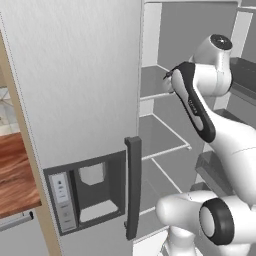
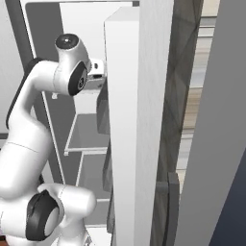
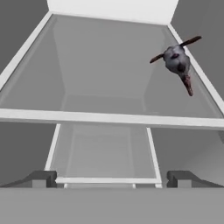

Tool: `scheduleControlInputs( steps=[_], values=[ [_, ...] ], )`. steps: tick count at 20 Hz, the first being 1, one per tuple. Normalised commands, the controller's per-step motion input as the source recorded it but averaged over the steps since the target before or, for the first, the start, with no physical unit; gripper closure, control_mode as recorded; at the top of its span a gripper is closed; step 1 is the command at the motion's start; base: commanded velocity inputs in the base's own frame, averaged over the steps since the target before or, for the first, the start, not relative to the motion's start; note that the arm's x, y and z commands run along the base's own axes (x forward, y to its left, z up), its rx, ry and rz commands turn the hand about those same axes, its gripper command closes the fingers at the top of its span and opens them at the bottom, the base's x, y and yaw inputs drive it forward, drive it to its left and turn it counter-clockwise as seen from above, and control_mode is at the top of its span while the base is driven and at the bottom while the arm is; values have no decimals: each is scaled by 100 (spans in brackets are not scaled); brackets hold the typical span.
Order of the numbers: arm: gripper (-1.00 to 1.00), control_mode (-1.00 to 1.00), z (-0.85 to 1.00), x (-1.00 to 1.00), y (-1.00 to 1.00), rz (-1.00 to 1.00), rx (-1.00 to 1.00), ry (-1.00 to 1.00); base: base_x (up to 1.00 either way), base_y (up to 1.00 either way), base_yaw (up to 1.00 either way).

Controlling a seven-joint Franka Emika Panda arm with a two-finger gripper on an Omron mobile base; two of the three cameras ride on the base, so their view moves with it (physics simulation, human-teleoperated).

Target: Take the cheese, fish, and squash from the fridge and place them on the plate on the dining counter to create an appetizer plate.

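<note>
Reaching into the open fridge, end effector spread wide, pinching nothing. Fish lying on a grey shelf at upper right of the hand view, well beyond the fingertips. Wooden tabletop at far left.

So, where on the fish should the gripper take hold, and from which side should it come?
Probably the thick grey middle of the fish, not the thin spiky fins or the narrow tail. It lies flat on a fridge shelf, near the right wall, so coming from above and from the open front seems best. The gripper is open and apart from it.
</note>
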Motion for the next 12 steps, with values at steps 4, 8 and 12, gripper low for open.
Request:
scheduleControlInputs(
  steps=[4, 8, 12],
  values=[
    [-100, -100, 0, 20, -10, 0, 0, 0, 0, 0, 0],
    [-100, -100, 0, 31, -3, 0, 0, 0, 0, 0, 0],
    [-100, -100, 0, 33, 0, 0, -2, 0, 0, 0, 0]
  ],
)
